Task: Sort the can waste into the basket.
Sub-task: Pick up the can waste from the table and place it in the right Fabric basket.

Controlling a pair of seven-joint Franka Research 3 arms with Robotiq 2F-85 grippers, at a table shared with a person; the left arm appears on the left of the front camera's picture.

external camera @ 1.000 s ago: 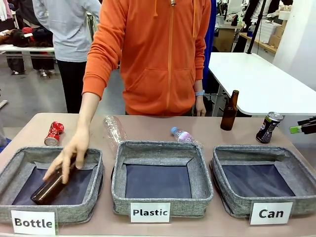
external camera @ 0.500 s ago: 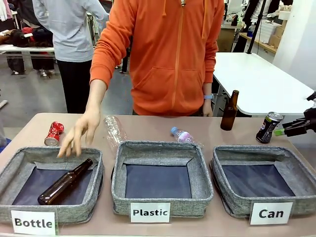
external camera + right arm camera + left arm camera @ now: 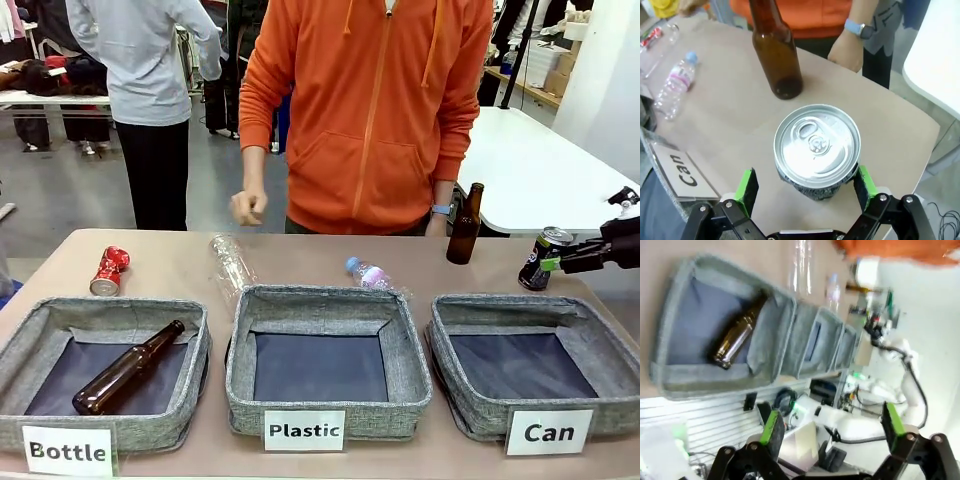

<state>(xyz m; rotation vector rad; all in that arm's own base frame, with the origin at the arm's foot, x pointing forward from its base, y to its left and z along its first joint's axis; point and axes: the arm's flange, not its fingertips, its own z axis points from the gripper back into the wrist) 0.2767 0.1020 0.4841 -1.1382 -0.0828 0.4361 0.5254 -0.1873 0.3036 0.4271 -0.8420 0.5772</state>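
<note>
The dark can (image 3: 544, 257) stands upright at the table's far right, just behind the grey "Can" basket (image 3: 520, 305). My right gripper (image 3: 553, 263) reaches in from the right edge at the can's height. In the right wrist view it is open (image 3: 805, 186), with a green pad on either side of the can (image 3: 817, 150) and small gaps showing. The "Can" card (image 3: 682, 170) lies at lower left there. The red can (image 3: 109, 270) lies dented at the far left. My left gripper (image 3: 832, 424) is open and holds nothing, hanging above the table's left end.
A brown bottle (image 3: 125, 367) lies in the "Bottle" basket (image 3: 100, 308). The "Plastic" basket (image 3: 330, 297) sits mid-table, with two clear plastic bottles (image 3: 232, 262) (image 3: 370, 274) behind it. Another brown bottle (image 3: 464, 224) stands left of the dark can. A person in orange (image 3: 370, 120) stands opposite.
The person let go of the brown bottle in the "Bottle" basket and drew the hand back. My right gripper slid left until its fingers flank the dark can.
</note>
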